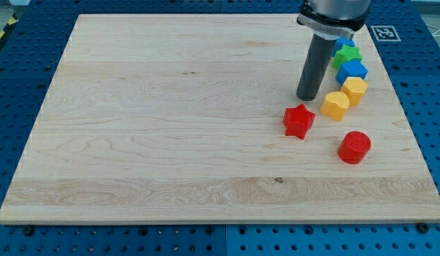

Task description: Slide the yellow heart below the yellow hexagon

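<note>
The yellow heart (335,105) lies on the wooden board at the view's right. The yellow hexagon (355,90) sits just up and right of it, almost touching. My tip (307,97) rests on the board a little to the left of the yellow heart and slightly above it, with a small gap between them. The red star (298,121) lies just below my tip.
A red cylinder (355,147) lies below and right of the heart. A blue block (353,70) sits above the hexagon, and a green star (345,55) above that, with another blue block (344,45) partly hidden behind the arm. The board's right edge (406,107) is near.
</note>
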